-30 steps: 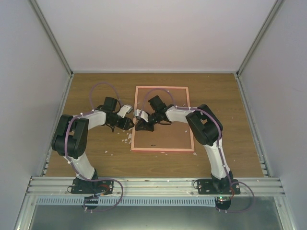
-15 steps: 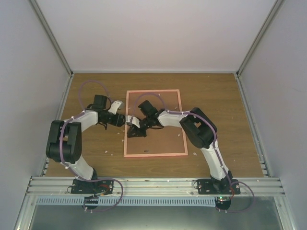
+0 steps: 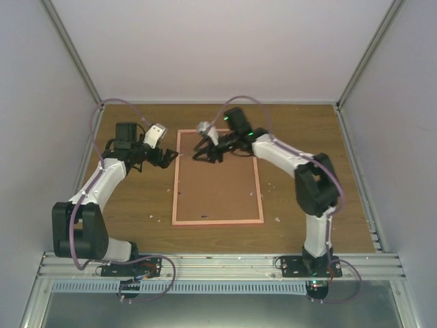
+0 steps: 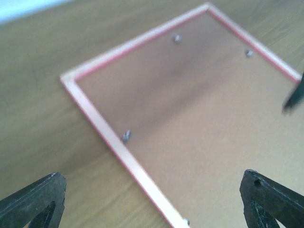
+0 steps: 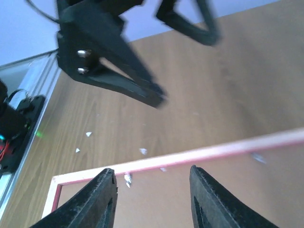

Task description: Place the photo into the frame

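Observation:
The pink frame point(image 3: 176, 179) lies flat on the wooden table, back side up, with a plain brown backing board point(image 3: 218, 184) filling it. The photo is hidden. My left gripper point(image 3: 167, 156) hovers at the frame's far left corner, wide open and empty. In the left wrist view its fingertips point(image 4: 34, 198) straddle the frame's pale rim point(image 4: 102, 126). My right gripper point(image 3: 202, 152) hangs over the far end of the board, open with nothing between its fingers point(image 5: 94, 199). In the right wrist view the frame edge point(image 5: 213, 153) runs across, and the left gripper point(image 5: 114, 71) shows above.
Small metal tabs point(image 4: 126, 137) stick up along the frame's inner edge. White scraps point(image 3: 151, 216) lie on the table left of the frame, and one more point(image 3: 278, 219) lies at its near right corner. Grey walls close the table on three sides.
Both arms have reached out from the frame's middle left to its far end, and both grippers have opened. The frame has slid left and squared up on the table.

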You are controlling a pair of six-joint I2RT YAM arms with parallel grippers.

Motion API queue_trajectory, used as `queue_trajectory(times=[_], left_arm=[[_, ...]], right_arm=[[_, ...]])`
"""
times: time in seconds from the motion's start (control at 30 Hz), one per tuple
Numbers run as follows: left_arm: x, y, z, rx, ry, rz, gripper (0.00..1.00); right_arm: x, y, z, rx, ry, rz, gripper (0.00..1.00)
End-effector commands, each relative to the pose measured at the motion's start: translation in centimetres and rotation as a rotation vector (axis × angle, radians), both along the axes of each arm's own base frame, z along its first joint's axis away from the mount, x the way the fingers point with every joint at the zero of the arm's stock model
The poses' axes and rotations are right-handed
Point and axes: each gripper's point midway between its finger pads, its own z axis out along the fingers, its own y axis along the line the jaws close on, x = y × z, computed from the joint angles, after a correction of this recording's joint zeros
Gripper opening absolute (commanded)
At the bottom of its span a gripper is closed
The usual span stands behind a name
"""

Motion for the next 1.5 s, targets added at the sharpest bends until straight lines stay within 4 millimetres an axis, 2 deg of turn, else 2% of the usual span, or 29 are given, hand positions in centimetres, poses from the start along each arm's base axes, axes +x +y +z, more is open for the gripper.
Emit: queue_trajectory(times=[0.0, 0.07, 0.13, 0.2, 0.23, 0.3, 0.37, 0.47, 0.6, 0.63, 0.73, 0.83, 1.0, 1.13, 1.33, 1.47], left_arm=[[0.1, -3.4, 7.4, -0.008, -0.223, -0.139, 0.99], [-0.5, -4.9, 10.2, -0.018, -0.316, -0.187, 0.99], [-1.1, -5.9, 12.0, -0.055, -0.364, -0.218, 0.99], [-1.1, -6.6, 12.9, -0.090, -0.347, -0.225, 0.99], [-1.7, -7.5, 12.9, -0.119, -0.325, -0.291, 0.99], [-1.8, -9.3, 12.0, -0.139, -0.265, -0.364, 0.99], [-2.1, -12.0, 9.6, -0.109, -0.200, -0.416, 0.99], [-3.8, -16.3, 6.0, 0.012, -0.255, -0.536, 0.99], [-5.6, -20.7, 3.0, 0.059, -0.306, -0.695, 0.97], [-5.6, -21.7, 1.5, 0.068, -0.279, -0.731, 0.93], [-6.2, -24.3, -1.1, 0.102, -0.262, -0.827, 0.85], [-6.5, -25.9, -3.7, 0.146, -0.293, -0.903, 0.74], [-6.2, -27.3, -5.3, 0.153, -0.384, -0.967, 0.62], [-6.4, -28.3, -5.9, 0.155, -0.400, -0.998, 0.56], [-8.1, -29.2, -7.0, 0.184, -0.414, -1.013, 0.51], [-9.4, -28.9, -8.4, 0.227, -0.415, -1.037, 0.44]], right_arm=[[2.0, -7.5, 2.8, -0.008, 0.070, -0.155, 0.46], [3.2, -11.2, 3.2, -0.020, 0.058, -0.248, 0.48], [4.2, -14.8, 3.1, -0.047, 0.060, -0.343, 0.51], [5.1, -18.3, 2.3, -0.082, 0.094, -0.443, 0.51], [5.6, -20.1, 1.6, -0.111, 0.121, -0.504, 0.52], [6.0, -23.2, -0.1, -0.150, 0.206, -0.602, 0.53], [6.0, -26.0, -1.7, -0.170, 0.293, -0.679, 0.57], [5.6, -28.2, -3.9, -0.198, 0.369, -0.745, 0.57], [5.2, -28.9, -6.7, -0.249, 0.436, -0.789, 0.57], [4.9, -29.0, -7.7, -0.262, 0.457, -0.796, 0.56], [4.5, -29.1, -10.1, -0.307, 0.509, -0.808, 0.55], [4.2, -29.2, -11.7, -0.350, 0.520, -0.825, 0.55], [4.2, -28.5, -12.1, -0.418, 0.421, -0.817, 0.60], [4.1, -28.2, -13.3, -0.459, 0.395, -0.820, 0.60], [4.0, -26.9, -13.5, -0.496, 0.315, -0.831, 0.58], [4.1, -26.9, -13.6, -0.521, 0.271, -0.874, 0.59]])
